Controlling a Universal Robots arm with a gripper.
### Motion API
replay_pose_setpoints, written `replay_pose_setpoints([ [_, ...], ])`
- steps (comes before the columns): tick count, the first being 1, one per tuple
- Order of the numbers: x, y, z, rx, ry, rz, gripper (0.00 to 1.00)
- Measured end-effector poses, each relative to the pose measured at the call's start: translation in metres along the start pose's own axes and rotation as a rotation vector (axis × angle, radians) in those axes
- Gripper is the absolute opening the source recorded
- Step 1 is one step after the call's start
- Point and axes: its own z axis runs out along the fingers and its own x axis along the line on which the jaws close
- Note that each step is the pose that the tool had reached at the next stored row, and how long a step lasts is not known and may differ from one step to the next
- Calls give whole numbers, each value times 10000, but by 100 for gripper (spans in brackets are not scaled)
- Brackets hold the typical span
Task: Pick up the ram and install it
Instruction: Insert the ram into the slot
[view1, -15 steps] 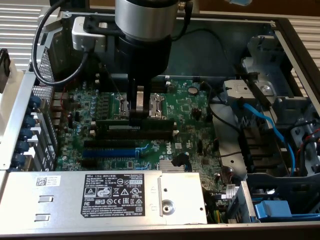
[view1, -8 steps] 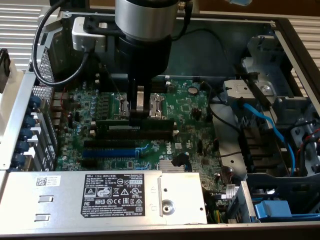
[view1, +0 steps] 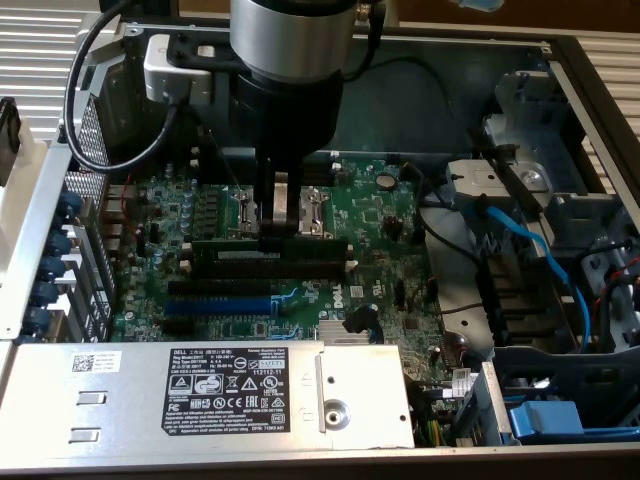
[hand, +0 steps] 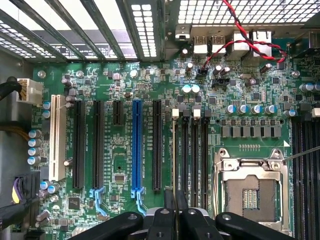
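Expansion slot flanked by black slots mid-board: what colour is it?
The expansion slot is blue; the wrist view shows it best.

We look from the exterior view down at a slant into the open case (view1: 560, 70), from over its power supply (view1: 200, 385), at middling range, with the arm (view1: 290, 40) in front. From the wrist view we face straight down on the board (hand: 120, 150), close. Both views share the blue slot (hand: 137, 145), the socket (hand: 248, 192) and the ram (view1: 310, 257) in the gripper (view1: 278, 228).
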Motion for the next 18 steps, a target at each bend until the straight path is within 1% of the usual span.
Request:
replay_pose_setpoints([
  [6, -1, 7, 8, 1, -55, -3, 12],
  [11, -1, 13, 16, 0, -82, -5, 12],
  [18, -2, 12, 32, -2, -154, -8, 12],
])
